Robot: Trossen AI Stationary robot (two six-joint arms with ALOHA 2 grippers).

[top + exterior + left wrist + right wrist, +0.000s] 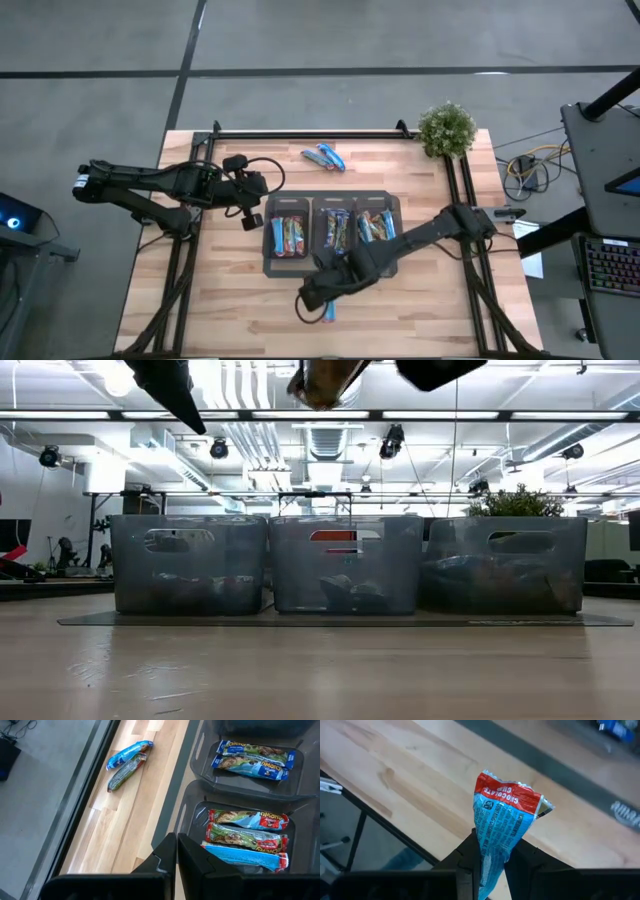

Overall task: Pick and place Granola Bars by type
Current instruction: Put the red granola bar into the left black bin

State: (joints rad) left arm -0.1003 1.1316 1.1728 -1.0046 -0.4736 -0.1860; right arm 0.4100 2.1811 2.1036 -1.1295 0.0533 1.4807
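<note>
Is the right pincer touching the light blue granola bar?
Touching. The right wrist view shows the right pincer closed on the light blue bar, its wrapper pinched between both fingers and lifted off the table.

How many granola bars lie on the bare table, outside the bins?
2: one light blue bar and one darker bar lie touching near the table's far edge. Another bar is held above the table by the right gripper. Others may be hidden.
</note>
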